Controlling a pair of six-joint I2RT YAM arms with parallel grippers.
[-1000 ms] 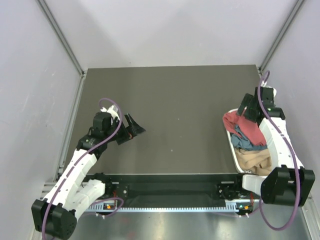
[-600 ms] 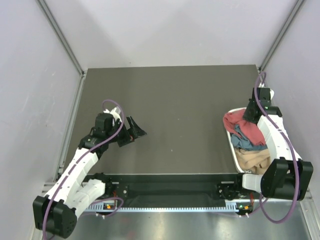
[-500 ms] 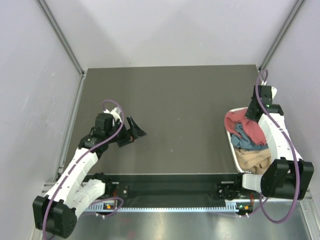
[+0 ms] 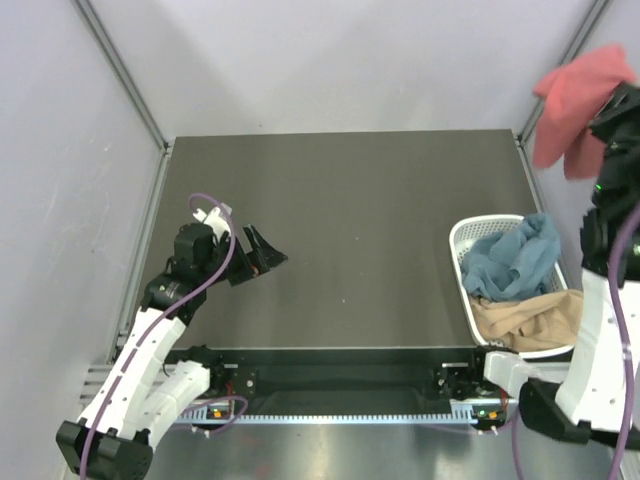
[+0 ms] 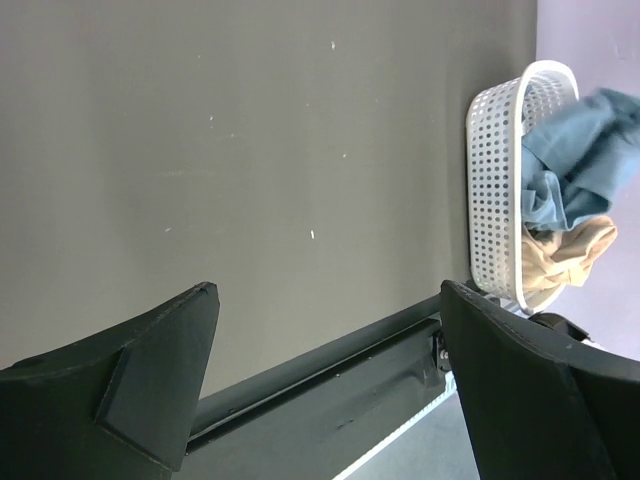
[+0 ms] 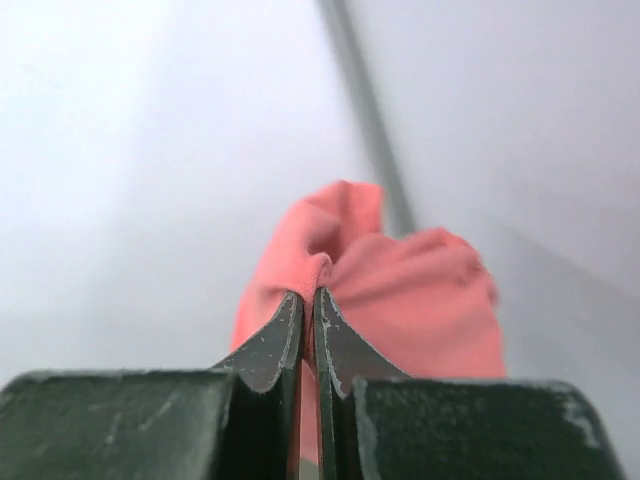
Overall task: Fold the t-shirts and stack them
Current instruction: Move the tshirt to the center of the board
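Observation:
The coral-red t-shirt (image 4: 572, 100) hangs bunched high in the air at the far right, above the table's back corner. My right gripper (image 6: 309, 296) is shut on a fold of this coral-red t-shirt (image 6: 420, 300). A blue t-shirt (image 4: 512, 262) and a tan t-shirt (image 4: 525, 320) lie crumpled in the white basket (image 4: 462, 240) at the table's right edge. My left gripper (image 4: 262, 255) hovers over the left part of the table with its jaws wide open and nothing between them. In the left wrist view the basket (image 5: 493, 180) shows the blue t-shirt (image 5: 575, 150) and the tan t-shirt (image 5: 560, 255).
The dark table (image 4: 340, 220) is ringed by pale walls with metal posts (image 4: 120, 70) at the back corners. A black rail (image 4: 340, 375) runs along the near edge between the arm bases.
My right gripper has shut on the coral-red t-shirt in the basket and lifted it high up and to the right. The left arm shifted only slightly.

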